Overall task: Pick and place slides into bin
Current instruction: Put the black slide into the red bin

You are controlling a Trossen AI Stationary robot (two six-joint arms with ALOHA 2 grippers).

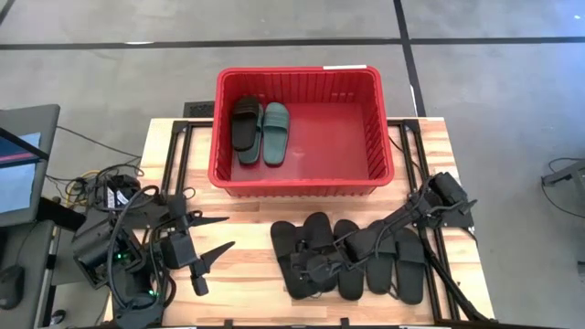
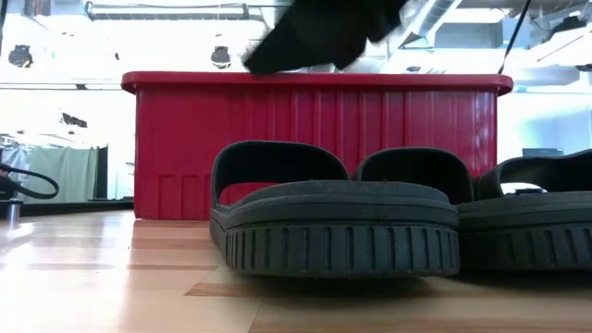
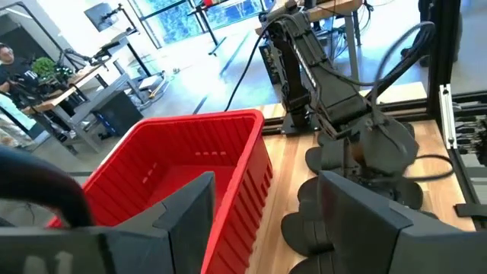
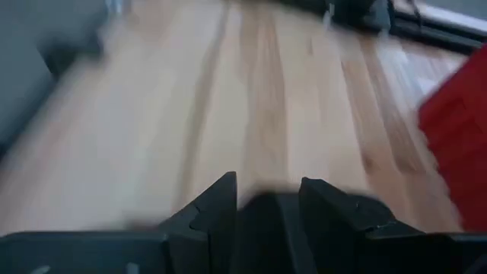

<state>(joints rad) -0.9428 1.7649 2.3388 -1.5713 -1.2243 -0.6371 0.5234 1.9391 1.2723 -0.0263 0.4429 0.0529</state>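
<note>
Red bin [image 1: 302, 178], upper centre: holds one black slide [image 1: 246, 123] and two green slides [image 1: 276, 133]. Black slides [image 1: 366, 260], lower centre, in a row. Right gripper [image 1: 315, 268]: fingers apart above a black slide. Left gripper [image 1: 212, 238], lower left: fingers apart.

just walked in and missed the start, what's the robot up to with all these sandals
It is moving slides into the red bin. Three are already inside, one black and two green. Five black slides lie in a row on the table in front of the bin. The right pincer is above the left end of that row, not yet closed on a black slide's strap. The left pincer waits open at the table's left side, holding nothing.
</note>
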